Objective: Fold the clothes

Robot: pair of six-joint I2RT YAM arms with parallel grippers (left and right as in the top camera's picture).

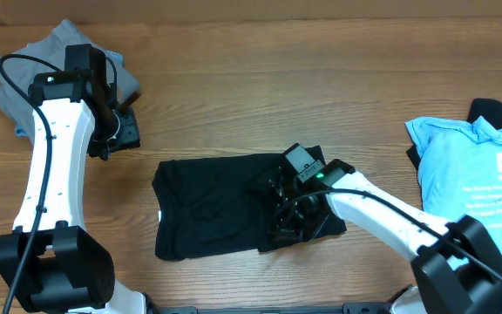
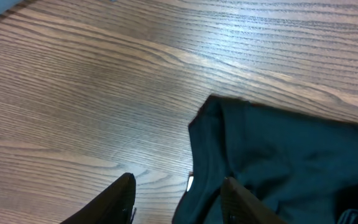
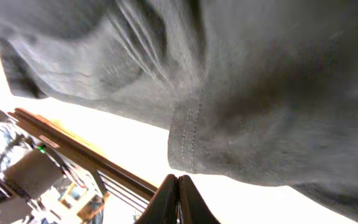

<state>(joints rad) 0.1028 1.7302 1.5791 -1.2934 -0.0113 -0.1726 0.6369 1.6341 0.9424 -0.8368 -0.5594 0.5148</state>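
While the right arm bends low over the table's near middle, right gripper (image 1: 288,208): clamped shut at the rumpled right end of the black T-shirt (image 1: 207,205). In the wrist view its fingertips (image 3: 168,198) meet just below a stitched hem, and it cannot be told whether cloth is caught between them.
Black T-shirt: spread on the wooden table (image 1: 277,87) near its centre, flatter on the left and bunched on the right, with a small white tag (image 1: 160,216) at its left edge.
Left gripper (image 1: 122,131): jaws apart and empty, over bare wood to the left of the shirt and apart from it.
Light-blue tee (image 1: 478,174): white-printed, at the table's right edge, lying partly on another black garment (image 1: 499,112).
Grey trousers (image 1: 55,44): a crumpled pile at the far left corner, partly hidden behind the left arm.
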